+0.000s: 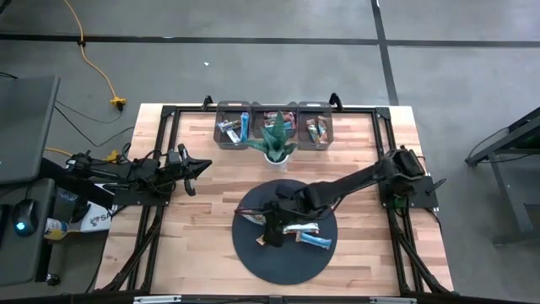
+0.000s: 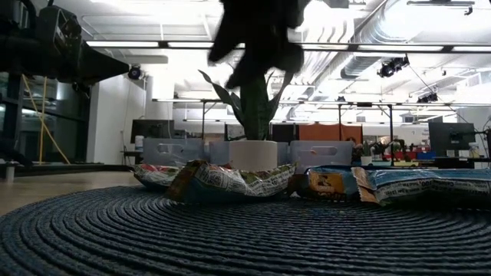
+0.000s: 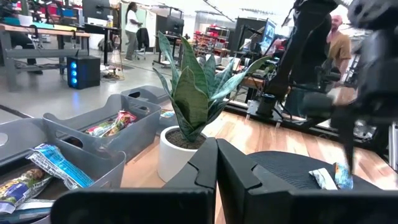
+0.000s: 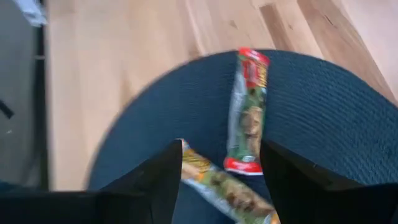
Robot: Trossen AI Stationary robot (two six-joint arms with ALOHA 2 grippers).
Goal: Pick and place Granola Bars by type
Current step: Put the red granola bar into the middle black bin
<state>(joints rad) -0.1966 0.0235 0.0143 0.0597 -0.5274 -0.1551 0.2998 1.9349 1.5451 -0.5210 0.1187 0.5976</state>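
On the pale wooden table (image 1: pixel 202 228) lies a round dark-blue woven mat (image 1: pixel 287 257) with several shiny wrapped granola bars (image 1: pixel 302 229) on it, and 3 grey plastic bins (image 1: pixel 274 127) at the far edge behind a spiky green plant in a white pot (image 1: pixel 277 143) hold more. The right gripper (image 1: pixel 272 226) hangs over the mat with its fingers apart, a red-ended bar (image 4: pixel 247 118) below, nothing held. The left gripper (image 1: pixel 202 165), fingers together, waits at the table's left side.
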